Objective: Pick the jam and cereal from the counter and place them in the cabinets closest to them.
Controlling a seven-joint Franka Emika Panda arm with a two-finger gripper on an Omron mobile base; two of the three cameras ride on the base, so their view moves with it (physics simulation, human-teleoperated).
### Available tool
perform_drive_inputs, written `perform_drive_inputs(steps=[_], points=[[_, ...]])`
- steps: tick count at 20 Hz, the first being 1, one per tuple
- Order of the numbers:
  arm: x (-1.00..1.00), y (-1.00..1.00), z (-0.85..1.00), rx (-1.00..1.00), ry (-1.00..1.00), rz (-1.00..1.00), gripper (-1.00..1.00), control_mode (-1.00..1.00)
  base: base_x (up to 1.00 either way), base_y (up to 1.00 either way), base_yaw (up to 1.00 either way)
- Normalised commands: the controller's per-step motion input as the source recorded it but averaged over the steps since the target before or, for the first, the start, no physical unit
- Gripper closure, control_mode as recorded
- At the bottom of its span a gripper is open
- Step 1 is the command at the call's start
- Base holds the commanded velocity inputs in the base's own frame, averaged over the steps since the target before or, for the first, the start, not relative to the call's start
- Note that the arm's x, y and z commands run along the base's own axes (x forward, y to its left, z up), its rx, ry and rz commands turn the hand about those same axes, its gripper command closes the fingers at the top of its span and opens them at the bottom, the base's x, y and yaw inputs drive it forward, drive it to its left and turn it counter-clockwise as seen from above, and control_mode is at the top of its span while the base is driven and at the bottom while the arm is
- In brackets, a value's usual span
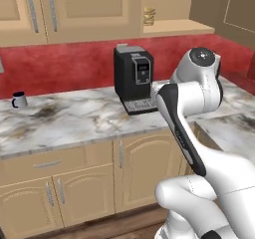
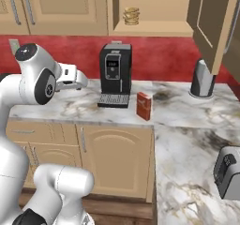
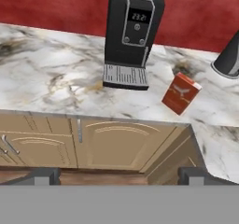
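The cereal (image 2: 144,106), a small red-orange box, stands upright on the marble counter (image 2: 187,114) just right of a black coffee machine (image 2: 114,74). In the hand view the cereal (image 3: 181,93) leans at the upper right, well beyond my gripper (image 3: 119,175), whose two dark fingertips (image 3: 44,175) stand wide apart and open with nothing between them. From the right base my gripper (image 2: 80,82) hovers over the counter's front, left of the machine. The tan cabinets (image 2: 56,6) hang above, with an open shelf (image 2: 154,28) over the cereal. The jam is out of view.
An open cabinet door (image 2: 213,18) juts out at the upper right. A grey kettle-like vessel (image 2: 202,80) stands behind the cereal and a toaster (image 2: 227,171) sits on the near right counter. A white mug with a dark handle (image 1: 19,99) is far left. A yellowish stack (image 2: 131,16) rests on the shelf.
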Motion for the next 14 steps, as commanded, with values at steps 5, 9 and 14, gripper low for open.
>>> perform_drive_inputs(steps=[5, 9, 14], points=[[0.00, 0.00, 0.00, 0.00, 0.00, 0.00, -1.00, 1.00, 0.00, -0.44, 0.00], [0.00, 0.00, 0.00, 0.00, 0.00, 0.00, -1.00, 1.00, -0.01, -0.38, 0.00], [0.00, 0.00, 0.00, 0.00, 0.00, 0.00, -1.00, 1.00, 0.00, -0.36, -0.02]])
